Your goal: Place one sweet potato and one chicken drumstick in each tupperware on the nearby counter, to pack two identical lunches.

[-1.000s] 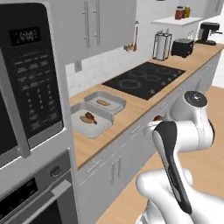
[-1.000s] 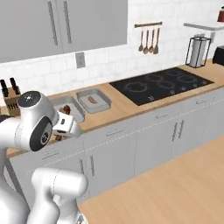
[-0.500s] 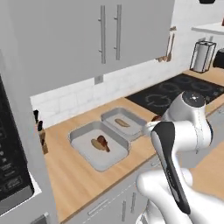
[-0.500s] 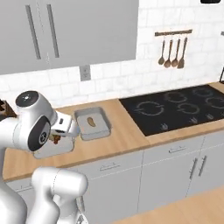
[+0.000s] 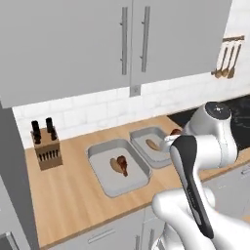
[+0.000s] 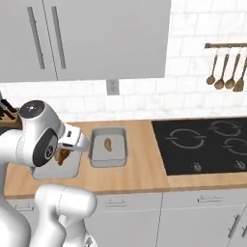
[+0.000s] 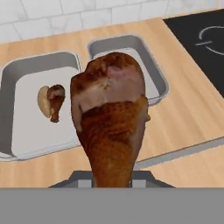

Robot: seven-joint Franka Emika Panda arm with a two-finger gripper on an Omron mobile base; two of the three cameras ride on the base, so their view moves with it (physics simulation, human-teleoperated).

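Your tool (image 7: 112, 181) is clenched on the second chicken drumstick (image 7: 110, 116), carried high above the table (image 5: 73, 195), because the tupperware (image 5: 158, 146) nearer the cooktop (image 6: 202, 144) holds just a sweet potato (image 5: 153, 144).

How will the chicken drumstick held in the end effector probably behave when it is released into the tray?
The chicken drumstick is gripped at its narrow end, the bulbous end far from the end effector, so it may swing. Its glossy skin looks slippery. Its rounded club shape will probably roll a little inside the tupperware.
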